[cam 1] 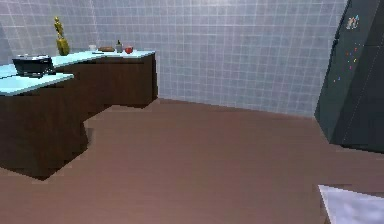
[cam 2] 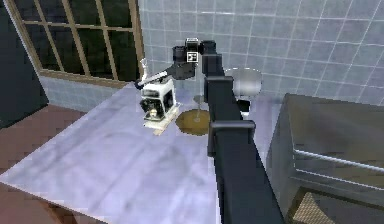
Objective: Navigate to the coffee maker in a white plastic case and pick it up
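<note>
A small white boxy coffee maker (cam 2: 157, 103) with a dark front is on the pale marbled countertop (cam 2: 100, 160) below a window. The dark arm rises from the bottom edge of the arm side view to its white marker squares (cam 2: 189, 56). Left of them the gripper (cam 2: 150, 78) reaches just above the coffee maker. The coffee maker lies right at the gripper's far end, so I cannot tell whether the gripper holds anything.
A brown round item (cam 2: 195, 122) and a white rounded pot (cam 2: 245, 85) lie beside the arm, with a steel unit (cam 2: 330, 150) to the right. The forward view has a dark L-shaped counter (cam 1: 60, 100), a dark fridge (cam 1: 355, 75) and open brown floor (cam 1: 200, 160).
</note>
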Robot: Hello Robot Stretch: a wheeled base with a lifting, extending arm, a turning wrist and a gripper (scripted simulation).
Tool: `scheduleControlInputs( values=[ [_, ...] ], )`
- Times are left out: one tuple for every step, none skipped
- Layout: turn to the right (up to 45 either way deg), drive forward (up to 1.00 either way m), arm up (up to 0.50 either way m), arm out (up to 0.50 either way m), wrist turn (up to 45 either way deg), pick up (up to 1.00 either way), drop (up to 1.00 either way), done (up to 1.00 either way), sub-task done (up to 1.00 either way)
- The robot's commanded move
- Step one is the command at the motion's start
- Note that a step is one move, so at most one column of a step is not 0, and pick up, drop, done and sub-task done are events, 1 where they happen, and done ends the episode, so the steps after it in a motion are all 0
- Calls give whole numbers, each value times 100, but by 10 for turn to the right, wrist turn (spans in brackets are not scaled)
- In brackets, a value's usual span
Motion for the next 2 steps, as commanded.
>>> scheduleControlInputs(
  values=[
    [0, 0, -30, 0, 0, 0, 0, 0, 0],
    [0, 0, 0, 0, 0, 100, 0, 0, 0]
  ],
)
